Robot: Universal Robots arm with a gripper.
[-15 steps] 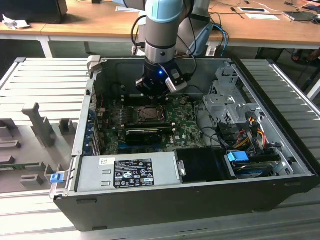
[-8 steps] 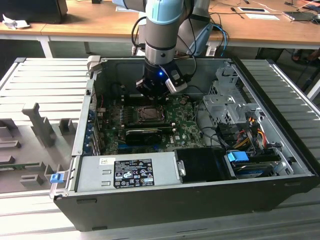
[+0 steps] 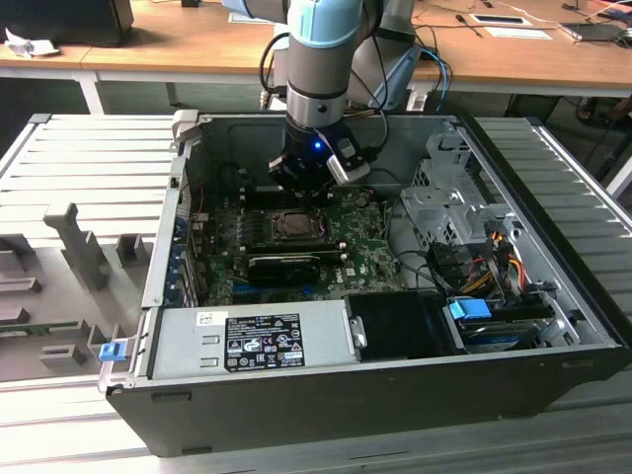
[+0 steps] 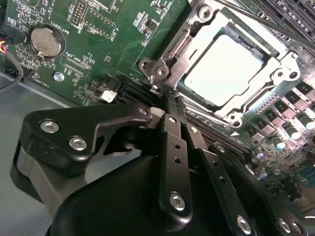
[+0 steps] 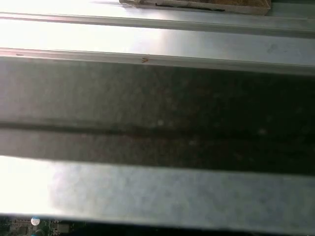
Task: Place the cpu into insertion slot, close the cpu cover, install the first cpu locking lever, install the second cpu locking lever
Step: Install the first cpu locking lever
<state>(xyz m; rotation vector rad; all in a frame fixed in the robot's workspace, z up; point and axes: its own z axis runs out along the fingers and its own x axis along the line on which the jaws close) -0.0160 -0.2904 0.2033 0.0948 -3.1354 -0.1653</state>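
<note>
A coin battery (image 4: 47, 40) sits on the green motherboard (image 4: 113, 54).

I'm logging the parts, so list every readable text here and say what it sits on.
Power supply label: printed lines, too small to read.
White lettering on the circuit board by the coin battery: "BATTERY1".
Top of the cpu: no legible marking.

Silver cpu (image 4: 227, 69) seated in insertion slot (image 4: 197, 37), cpu cover (image 4: 256, 86) closed
</note>
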